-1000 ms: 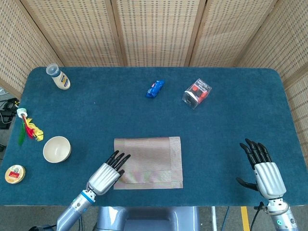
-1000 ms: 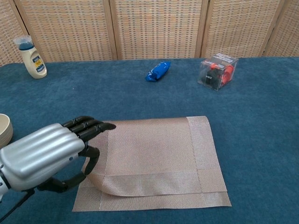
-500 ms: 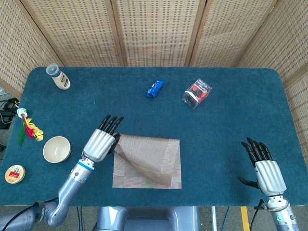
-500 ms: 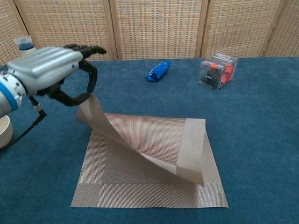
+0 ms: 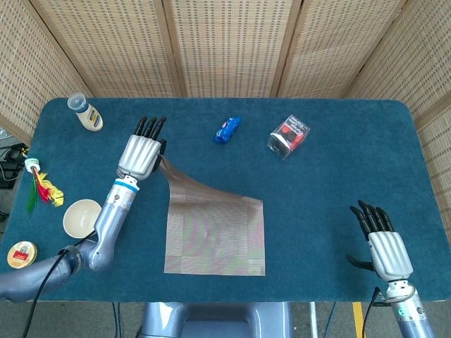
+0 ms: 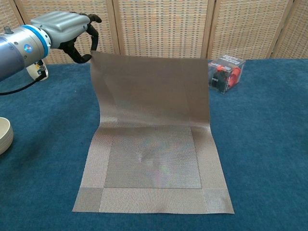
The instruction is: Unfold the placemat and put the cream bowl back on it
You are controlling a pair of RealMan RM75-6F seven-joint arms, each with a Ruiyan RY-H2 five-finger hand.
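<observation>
Worktop (image 5: 352, 162): blue carpet-like surface, woven screen panels behind it.

Near edge, right: right robot hand (image 5: 384, 243), palm down over bare worktop, dark fingers spread apart and holding nothing. Well apart from every listed item.

Near edge, far left: small round tin (image 5: 22, 255) with an orange lid, lying flat.

Near centre: placemat (image 5: 215, 236), woven tan with a paler border. Near half lies flat on the worktop; far half is lifted and stands nearly upright in the chest view, its far left corner raised highest.

Near left: cream bowl (image 5: 81, 217), upright, on the worktop left of the placemat and not touching it. The left forearm passes just beside its right rim.

Left edge, beyond the bowl: a feathered item (image 5: 42, 186) in red, yellow and green with a white cap.

Mid left: left robot hand (image 5: 139, 151), silver back upward, dark fingers pointing far. It pinches the raised far left corner of the placemat between thumb and fingers.

Far centre: blue wrapped packet (image 5: 227, 129), lying flat. In the chest view it is hidden behind the lifted placemat.

Far right of centre: clear box (image 5: 288, 136) with red and black contents, standing on the worktop.

Far left corner: squat cream bottle (image 5: 85, 113) with a grey cap, upright.
</observation>
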